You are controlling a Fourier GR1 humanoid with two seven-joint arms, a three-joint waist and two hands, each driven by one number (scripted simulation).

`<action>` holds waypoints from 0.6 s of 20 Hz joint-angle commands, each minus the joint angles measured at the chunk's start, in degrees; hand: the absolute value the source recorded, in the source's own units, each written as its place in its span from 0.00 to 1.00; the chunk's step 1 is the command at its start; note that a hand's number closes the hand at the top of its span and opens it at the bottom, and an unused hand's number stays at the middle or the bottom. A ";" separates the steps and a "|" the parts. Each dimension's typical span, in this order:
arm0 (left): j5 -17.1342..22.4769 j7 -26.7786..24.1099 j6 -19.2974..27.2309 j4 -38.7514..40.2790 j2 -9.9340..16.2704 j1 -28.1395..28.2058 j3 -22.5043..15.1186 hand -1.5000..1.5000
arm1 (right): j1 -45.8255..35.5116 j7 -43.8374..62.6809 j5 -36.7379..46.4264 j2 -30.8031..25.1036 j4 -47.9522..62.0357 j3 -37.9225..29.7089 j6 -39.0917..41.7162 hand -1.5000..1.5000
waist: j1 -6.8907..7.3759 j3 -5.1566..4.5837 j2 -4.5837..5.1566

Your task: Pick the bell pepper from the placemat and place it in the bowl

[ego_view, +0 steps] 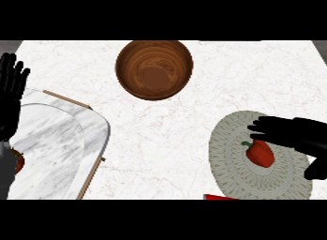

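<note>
A red bell pepper [260,153] with a green stem lies on the round grey woven placemat [235,178] at the right. My right hand [305,138] hovers just over and to the right of the pepper, fingers extended leftward above it and thumb hanging down at the right, not closed on it. The brown wooden bowl [154,69] stands empty at the top centre of the counter. My left hand [4,93] rests open, fingers up, at the left edge.
A marble tray [62,140] with a wooden edge lies at the left, near my left forearm. A small red-brown object [18,161] shows beside that forearm. A red item [219,198] peeks in at the bottom edge below the placemat.
</note>
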 commanded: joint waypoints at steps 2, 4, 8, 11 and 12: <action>-0.62 3.24 0.75 -4.95 -0.92 1.11 -0.52 0.50 | -0.94 -3.84 4.69 3.67 5.66 1.18 -1.03 0.00 | 0.20 0.03 -0.02; -0.37 -0.67 -1.51 -0.24 -0.97 1.12 0.76 0.50 | -1.21 -4.98 4.27 1.18 3.74 -1.47 2.31 0.00 | -0.14 0.00 -0.02; -1.19 1.71 -0.25 -2.26 -0.32 0.32 1.71 0.50 | 0.06 -4.68 7.61 4.71 6.52 0.15 -0.48 0.00 | -0.01 0.01 -0.01; -2.13 2.32 -0.50 -0.62 -1.24 -1.91 0.20 0.50 | -5.55 -0.59 9.30 9.22 8.98 0.53 2.62 0.00 | 0.08 0.01 0.02; -2.83 0.26 0.26 2.80 -2.60 -3.87 -0.03 0.50 | -3.70 -2.56 10.48 7.82 9.49 -0.02 0.65 0.00 | -0.18 0.00 0.04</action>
